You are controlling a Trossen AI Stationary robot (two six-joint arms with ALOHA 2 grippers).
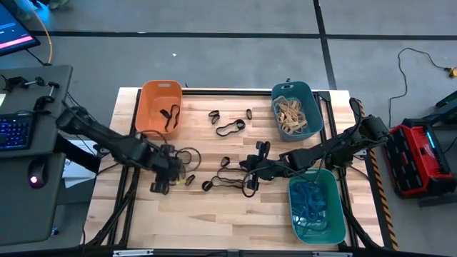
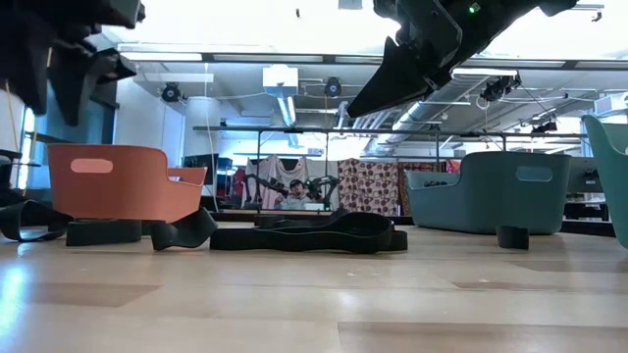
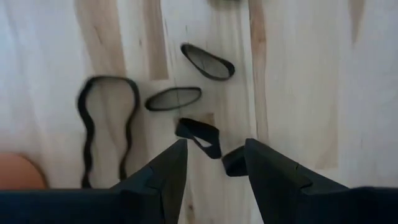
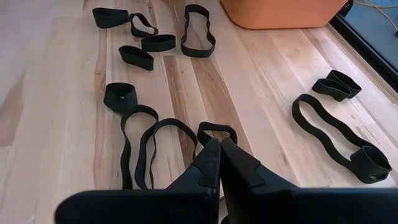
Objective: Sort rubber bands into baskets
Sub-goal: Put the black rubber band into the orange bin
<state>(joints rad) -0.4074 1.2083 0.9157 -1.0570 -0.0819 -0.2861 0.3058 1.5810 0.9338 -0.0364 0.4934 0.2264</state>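
Hidden: the left gripper (image 1: 163,187) covers some black bands (image 1: 230,128) under it; the green basket (image 2: 610,176) is cut off in the low view.
Hard to see: the blue bands (image 1: 310,207) lie in a heap, too tangled to count.
Baskets: three on the desk (image 1: 235,221): orange basket (image 1: 158,106), teal basket (image 1: 295,110), green one near the right arm.
Bands: tan bands (image 1: 290,114) in the teal basket, two black bands in the orange, many black ones loose on the desk.
Left jaws: spread apart, holding nothing, over a small black band.
Right gripper (image 4: 219,144): jaws pressed together, empty, above the loose bands.
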